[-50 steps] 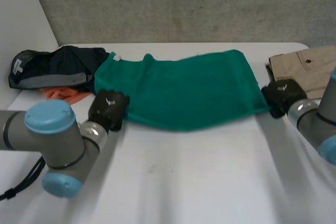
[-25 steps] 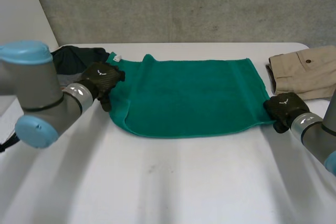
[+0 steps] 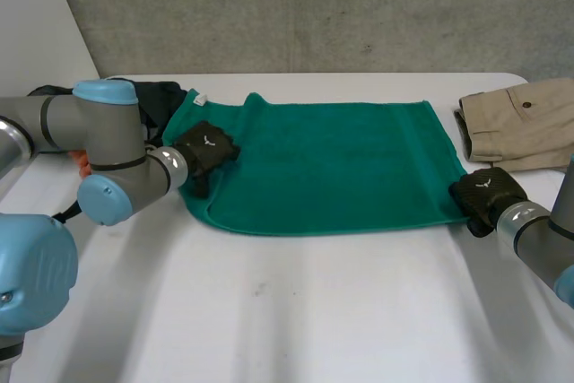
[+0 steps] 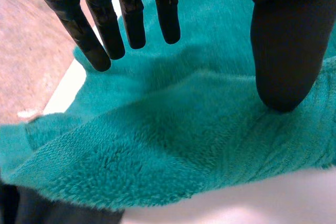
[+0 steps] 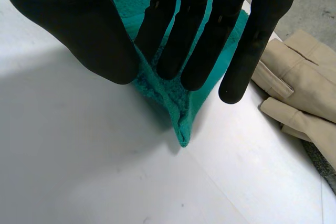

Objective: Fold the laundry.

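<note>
1. Beige trousers (image 3: pixel 520 123) lie just right of the green towel (image 3: pixel 332 163) on the white table (image 3: pixel 296 311); a dark garment (image 3: pixel 166 98) sits at its far-left corner.
2. My left arm hides most of that garment.
3. My left hand (image 4: pixel 131 14) is spread over the towel's left edge, thumb touching the cloth; my right hand (image 5: pixel 194 35) pinches its near-right corner.

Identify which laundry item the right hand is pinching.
The green towel, its corner pinched by the right hand; the beige trousers lie untouched beside it.
</note>
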`<state>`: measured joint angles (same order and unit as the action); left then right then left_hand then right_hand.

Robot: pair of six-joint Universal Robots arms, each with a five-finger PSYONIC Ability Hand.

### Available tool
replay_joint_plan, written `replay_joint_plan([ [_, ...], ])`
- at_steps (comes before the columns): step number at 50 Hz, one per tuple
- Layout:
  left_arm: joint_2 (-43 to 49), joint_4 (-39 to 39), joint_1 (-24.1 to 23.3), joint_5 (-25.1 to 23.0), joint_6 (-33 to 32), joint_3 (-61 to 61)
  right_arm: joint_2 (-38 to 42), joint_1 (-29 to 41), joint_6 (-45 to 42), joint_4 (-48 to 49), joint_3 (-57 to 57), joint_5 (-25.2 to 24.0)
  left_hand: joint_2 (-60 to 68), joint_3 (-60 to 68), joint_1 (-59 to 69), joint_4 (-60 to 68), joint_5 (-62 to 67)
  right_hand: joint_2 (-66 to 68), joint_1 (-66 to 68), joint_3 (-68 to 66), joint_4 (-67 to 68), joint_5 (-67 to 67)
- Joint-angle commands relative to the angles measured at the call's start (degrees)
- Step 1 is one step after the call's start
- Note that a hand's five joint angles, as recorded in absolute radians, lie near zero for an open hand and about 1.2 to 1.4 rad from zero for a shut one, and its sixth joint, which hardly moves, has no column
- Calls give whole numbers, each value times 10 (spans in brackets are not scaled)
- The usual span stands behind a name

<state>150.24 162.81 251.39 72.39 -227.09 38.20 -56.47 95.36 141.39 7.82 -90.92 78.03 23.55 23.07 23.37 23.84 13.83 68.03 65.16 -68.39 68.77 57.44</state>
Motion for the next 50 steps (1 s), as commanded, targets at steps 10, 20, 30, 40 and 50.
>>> replay_joint_plan([
  [10, -3, 2, 2, 21, -20, 13, 4, -4, 0, 0, 5, -1, 220, 225, 222, 217, 217, 120, 148, -116, 112, 126],
  [20, -13, 12, 9, 24, -21, 35, 6, -4, -1, 0, 7, 1, 400, 404, 401, 397, 397, 120, 148, -116, 112, 126],
  [30, -120, 95, 5, 88, -7, 146, -9, -4, -1, -11, 13, 0, 565, 569, 566, 562, 562, 120, 148, -116, 112, 126],
  [40, -342, 105, 29, 123, 31, 432, -64, -45, -103, -202, 70, -19, 565, 569, 566, 562, 562, 120, 148, -116, 112, 126],
  [50, -527, 3, 68, 123, 93, 693, -99, -126, -388, -552, 108, -21, 565, 569, 566, 562, 562, 120, 148, -116, 112, 126],
])
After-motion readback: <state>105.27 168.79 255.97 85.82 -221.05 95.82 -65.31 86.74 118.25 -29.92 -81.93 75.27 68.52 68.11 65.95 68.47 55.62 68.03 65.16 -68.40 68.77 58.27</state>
